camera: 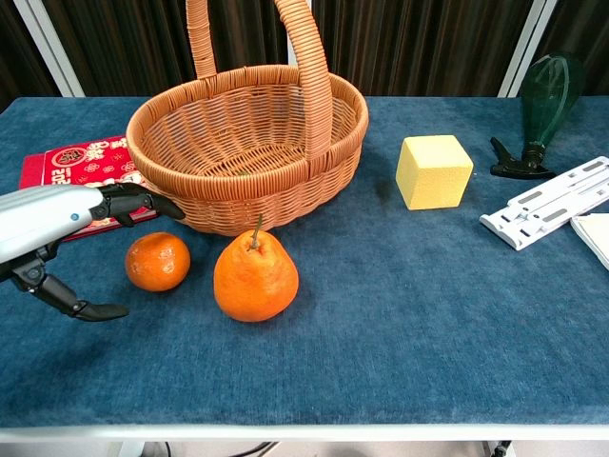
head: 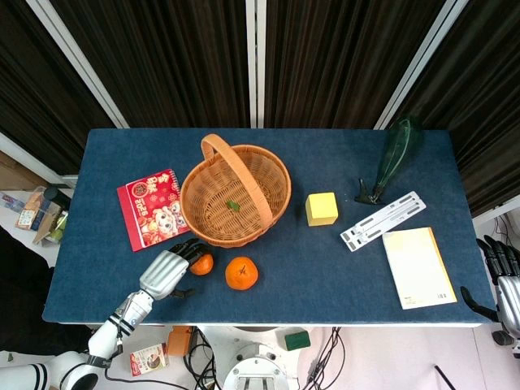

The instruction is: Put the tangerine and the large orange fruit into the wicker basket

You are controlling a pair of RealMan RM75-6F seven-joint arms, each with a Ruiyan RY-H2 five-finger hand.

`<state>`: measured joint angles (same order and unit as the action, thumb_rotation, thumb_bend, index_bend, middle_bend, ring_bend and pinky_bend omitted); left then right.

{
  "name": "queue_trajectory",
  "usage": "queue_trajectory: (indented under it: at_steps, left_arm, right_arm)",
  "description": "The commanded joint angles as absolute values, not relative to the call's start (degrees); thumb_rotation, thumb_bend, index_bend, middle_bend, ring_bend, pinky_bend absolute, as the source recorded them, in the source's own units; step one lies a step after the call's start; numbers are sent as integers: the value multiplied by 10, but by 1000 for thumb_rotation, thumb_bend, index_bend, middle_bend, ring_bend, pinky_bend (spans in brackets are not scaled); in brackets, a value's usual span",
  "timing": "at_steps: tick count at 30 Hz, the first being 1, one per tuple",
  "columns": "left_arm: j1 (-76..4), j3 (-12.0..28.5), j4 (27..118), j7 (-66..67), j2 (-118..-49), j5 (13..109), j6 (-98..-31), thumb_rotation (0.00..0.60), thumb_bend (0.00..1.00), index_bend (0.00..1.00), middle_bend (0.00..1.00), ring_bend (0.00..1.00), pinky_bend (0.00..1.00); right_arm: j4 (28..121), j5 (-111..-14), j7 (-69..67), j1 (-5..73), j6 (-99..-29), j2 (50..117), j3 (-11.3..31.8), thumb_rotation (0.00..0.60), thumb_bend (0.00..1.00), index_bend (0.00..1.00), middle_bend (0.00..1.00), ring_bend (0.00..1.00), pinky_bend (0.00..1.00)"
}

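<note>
The small tangerine lies on the blue table just in front of the wicker basket. To its right stands the large orange fruit, stem up. My left hand is spread around the tangerine's left side, fingers above it and thumb below, not touching it as far as the chest view shows. It holds nothing. My right hand hangs beyond the table's right edge, fingers apart and empty. The basket holds only a small green leaf.
A red booklet lies left of the basket. A yellow cube, a green spray bottle, a white plastic strip and a cream notebook occupy the right half.
</note>
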<state>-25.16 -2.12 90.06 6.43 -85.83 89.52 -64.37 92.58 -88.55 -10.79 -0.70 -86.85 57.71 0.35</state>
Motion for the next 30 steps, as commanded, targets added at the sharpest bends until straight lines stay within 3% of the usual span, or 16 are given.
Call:
queue_trajectory:
  at_steps: [1, 21, 30]
  left_arm:
    - [-252, -21, 899, 67, -858, 895, -645, 600, 142, 171, 158, 78, 232]
    - [-296, 10, 851, 32, -893, 848, -578, 600, 168, 184, 198, 120, 242]
    - [-306, 10, 815, 22, -911, 842, -570, 600, 224, 335, 332, 259, 359]
  right_arm:
    - [925, -887, -109, -8, -871, 577, 3, 600, 327, 0, 0, 0, 0]
    - [925, -887, -108, -9, -870, 577, 3, 600, 326, 0, 0, 0, 0]
    - [924, -885, -111, -10, -871, 576, 4, 600, 327, 0, 0, 0, 0]
